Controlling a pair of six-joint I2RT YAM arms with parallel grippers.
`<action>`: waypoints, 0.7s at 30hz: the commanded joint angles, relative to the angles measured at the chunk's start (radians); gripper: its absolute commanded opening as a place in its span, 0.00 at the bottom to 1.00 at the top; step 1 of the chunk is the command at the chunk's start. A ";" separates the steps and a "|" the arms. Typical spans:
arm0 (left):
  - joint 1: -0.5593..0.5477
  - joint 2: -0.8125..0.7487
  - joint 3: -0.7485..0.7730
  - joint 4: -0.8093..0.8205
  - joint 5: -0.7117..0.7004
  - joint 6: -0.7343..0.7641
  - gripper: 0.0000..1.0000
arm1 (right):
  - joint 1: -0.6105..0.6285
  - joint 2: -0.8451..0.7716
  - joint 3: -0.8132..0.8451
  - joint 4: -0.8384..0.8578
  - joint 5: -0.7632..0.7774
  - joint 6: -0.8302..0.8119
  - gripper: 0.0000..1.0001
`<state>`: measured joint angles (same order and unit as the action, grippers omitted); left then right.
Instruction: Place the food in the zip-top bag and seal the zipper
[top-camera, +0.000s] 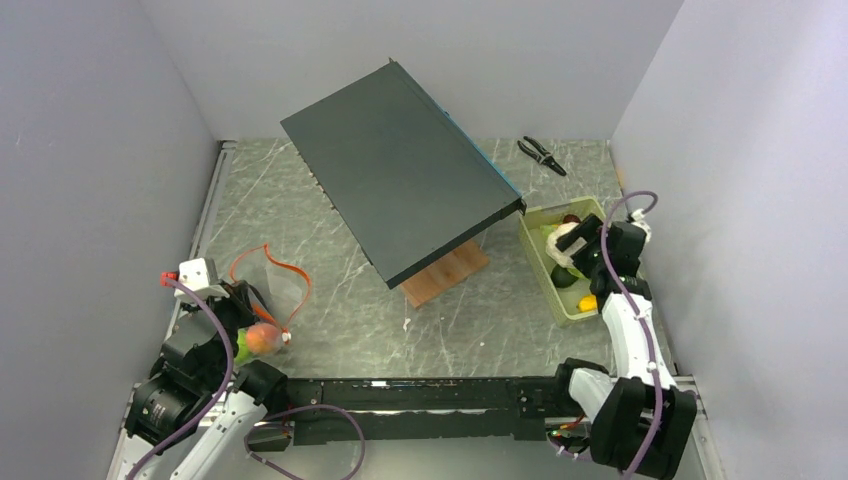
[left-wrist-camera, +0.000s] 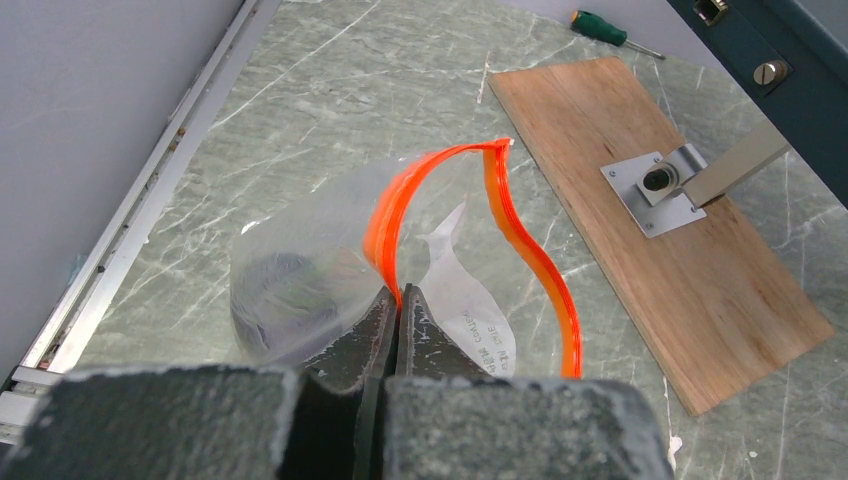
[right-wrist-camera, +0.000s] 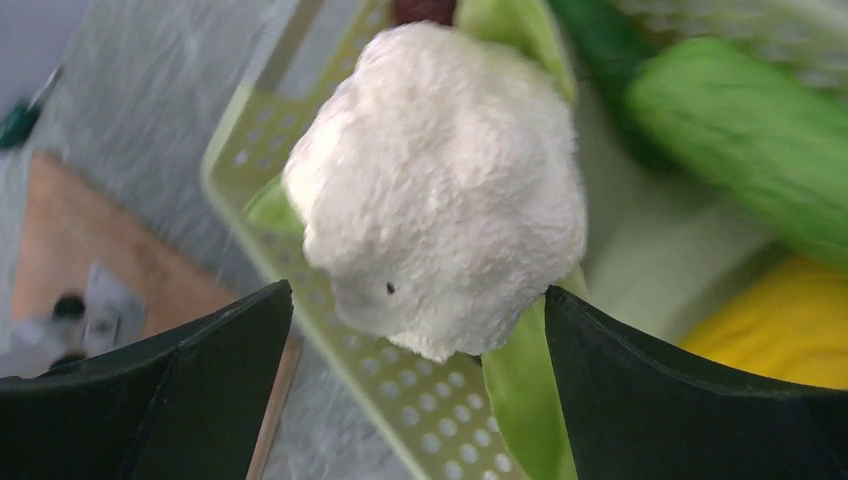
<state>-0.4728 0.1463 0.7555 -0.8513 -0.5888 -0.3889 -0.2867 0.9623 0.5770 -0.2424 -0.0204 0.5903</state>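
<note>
Top external view: at eight o'clock the left gripper (left-wrist-camera: 397, 300) is pinched tight on the zipper (left-wrist-camera: 383, 220), propping the zip-top bag (left-wrist-camera: 290, 280) open with food (top-camera: 262, 340) inside. At three o'clock the right gripper (right-wrist-camera: 415, 300) is spread wide around the white cauliflower (right-wrist-camera: 440, 190) in the tray (right-wrist-camera: 380, 370). Being bulky, the cauliflower may slip from the fingertips or snag the floppy mouth.

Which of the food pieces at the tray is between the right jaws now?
The white cauliflower: it sits between the open jaws of the right gripper, while the green piece and the yellow piece lie aside in the tray.
</note>
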 joint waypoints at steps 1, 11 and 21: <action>-0.003 0.007 0.008 0.015 -0.011 -0.014 0.00 | 0.098 0.000 0.072 0.060 -0.199 -0.066 0.98; -0.009 0.007 0.007 0.017 -0.008 -0.013 0.00 | 0.122 -0.073 0.172 -0.189 0.162 0.011 1.00; -0.015 -0.010 0.008 0.014 -0.017 -0.016 0.00 | 0.058 -0.135 0.093 -0.203 0.292 0.101 0.95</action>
<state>-0.4828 0.1455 0.7555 -0.8516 -0.5919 -0.3904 -0.1726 0.8543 0.7101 -0.4473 0.2256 0.6231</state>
